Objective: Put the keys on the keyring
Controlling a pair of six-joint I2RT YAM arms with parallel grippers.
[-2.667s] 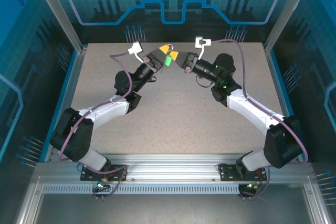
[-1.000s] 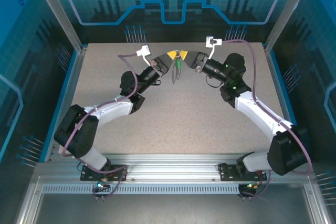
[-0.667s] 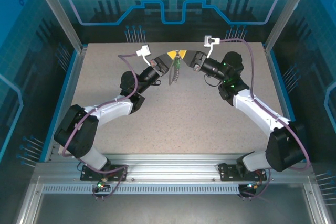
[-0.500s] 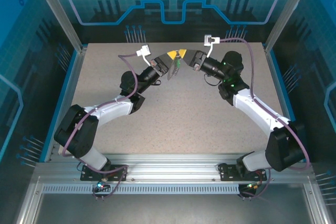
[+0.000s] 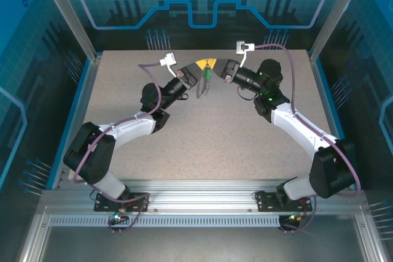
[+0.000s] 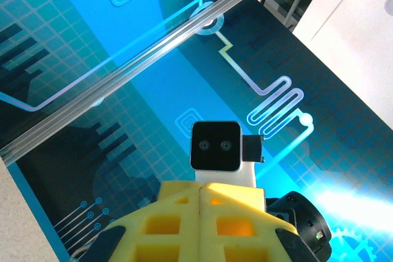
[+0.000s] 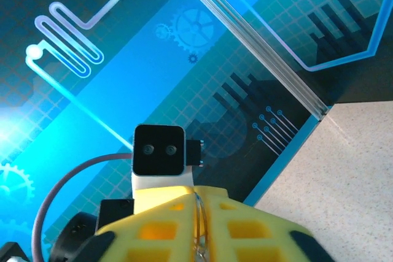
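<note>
Shifted since the earliest frame: both tool tips, slightly toward 3 o'clock; the key (image 5: 207, 77), then up between the tips, now dangles beneath them, over the 12 o'clock end of the table (image 5: 215, 151). Directly at the key's 6 o'clock hangs the keyring (image 5: 202, 89), apparently joined to it. State of right tool (image 7: 199, 204): clamped on a thin silvery ring, judged the keyring's. State of left tool (image 6: 201, 197): fingers together, nothing seen between them. Progress: threading apparently done, join too small to confirm; set-down outstanding.

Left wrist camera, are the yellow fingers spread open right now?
No, the yellow fingers of the left gripper are pressed together, with only a thin seam between them.
</note>
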